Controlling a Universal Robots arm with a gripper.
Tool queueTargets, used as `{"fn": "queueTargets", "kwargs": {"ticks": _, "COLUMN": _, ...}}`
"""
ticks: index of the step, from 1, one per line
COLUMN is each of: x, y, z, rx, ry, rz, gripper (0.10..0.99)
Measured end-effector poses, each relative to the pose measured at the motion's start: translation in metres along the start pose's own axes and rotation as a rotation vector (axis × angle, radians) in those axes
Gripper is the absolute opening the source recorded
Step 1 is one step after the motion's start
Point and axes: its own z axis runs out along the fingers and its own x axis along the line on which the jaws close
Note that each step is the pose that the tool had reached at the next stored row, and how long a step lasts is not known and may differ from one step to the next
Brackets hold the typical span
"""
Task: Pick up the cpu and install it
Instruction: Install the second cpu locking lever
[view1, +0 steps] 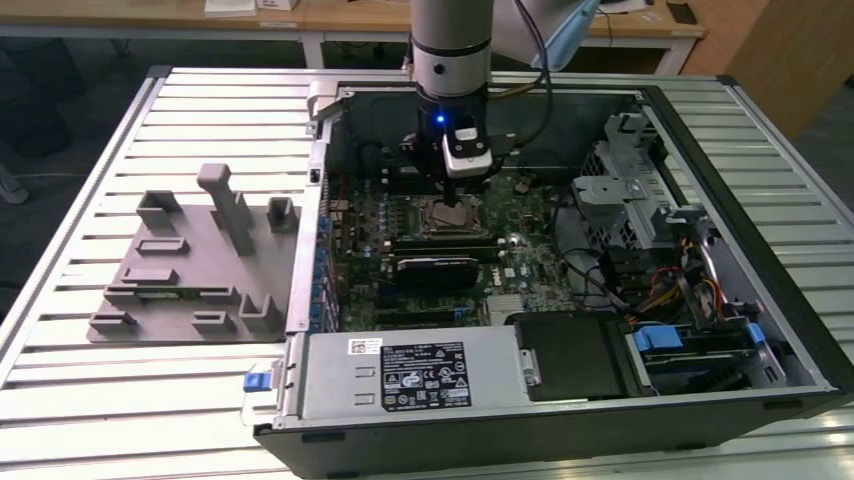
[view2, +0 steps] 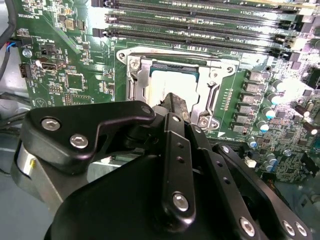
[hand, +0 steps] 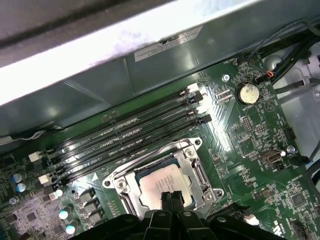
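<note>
Gripper hangs over the socket at mid-motherboard, jaws closed together and empty. The cpu sits flat inside the socket frame, directly under the fingertips, apparently seated; chip at 12 o'clock of tips in second wrist view.

Glaring white off the case wall in the first wrist view; blurring the gripper up close; dimming inside the chassis.
</note>
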Motion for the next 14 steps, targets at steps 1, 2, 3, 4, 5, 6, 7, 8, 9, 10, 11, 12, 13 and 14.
{"fn": "queueTargets", "kwargs": {"ticks": 1, "x": -0.0002, "y": 0.0, "z": -0.0022, "rx": 0.0, "ry": -0.0001, "rz": 0.0, "gripper": 0.106}}
{"fn": "queueTargets", "kwargs": {"ticks": 2, "x": -0.0003, "y": 0.0001, "z": -0.0035, "rx": 0.0, "ry": -0.0001, "rz": 0.0, "gripper": 0.106}}
{"fn": "queueTargets", "kwargs": {"ticks": 3, "x": -0.0004, "y": 0.0001, "z": -0.0046, "rx": 0.0, "ry": -0.0001, "rz": 0.0, "gripper": 0.106}}
{"fn": "queueTargets", "kwargs": {"ticks": 4, "x": -0.0005, "y": 0.0001, "z": -0.0055, "rx": 0.0, "ry": -0.0001, "rz": 0.0, "gripper": 0.106}}
{"fn": "queueTargets", "kwargs": {"ticks": 5, "x": -0.0005, "y": 0.0002, "z": -0.0057, "rx": 0.0, "ry": -0.0001, "rz": 0.0, "gripper": 0.106}}
{"fn": "queueTargets", "kwargs": {"ticks": 6, "x": -0.0005, "y": 0.0002, "z": -0.0056, "rx": -0.001, "ry": -0.0001, "rz": 0.0, "gripper": 0.106}}
{"fn": "queueTargets", "kwargs": {"ticks": 7, "x": -0.0005, "y": 0.0002, "z": -0.0056, "rx": -0.001, "ry": -0.0001, "rz": 0.0, "gripper": 0.106}}
{"fn": "queueTargets", "kwargs": {"ticks": 8, "x": -0.0006, "y": 0.0001, "z": -0.0057, "rx": 0.0, "ry": -0.0001, "rz": 0.0, "gripper": 0.106}}
{"fn": "queueTargets", "kwargs": {"ticks": 9, "x": -0.0007, "y": -0.0002, "z": -0.0058, "rx": 0.0, "ry": -0.0001, "rz": 0.0, "gripper": 0.106}}
{"fn": "queueTargets", "kwargs": {"ticks": 10, "x": -0.001, "y": -0.0008, "z": -0.0058, "rx": 0.0, "ry": -0.0001, "rz": 0.0, "gripper": 0.106}}
{"fn": "queueTargets", "kwargs": {"ticks": 11, "x": -0.0014, "y": -0.0017, "z": -0.0057, "rx": 0.0, "ry": -0.0001, "rz": 0.0, "gripper": 0.106}}
{"fn": "queueTargets", "kwargs": {"ticks": 12, "x": -0.0019, "y": -0.0027, "z": -0.0057, "rx": 0.0, "ry": -0.0001, "rz": 0.0, "gripper": 0.106}}
{"fn": "queueTargets", "kwargs": {"ticks": 13, "x": -0.0023, "y": -0.0037, "z": -0.0056, "rx": 0.0, "ry": -0.0001, "rz": 0.0, "gripper": 0.106}}
{"fn": "queueTargets", "kwargs": {"ticks": 14, "x": -0.0027, "y": -0.0046, "z": -0.0056, "rx": 0.0, "ry": -0.0001, "rz": 0.0, "gripper": 0.106}}
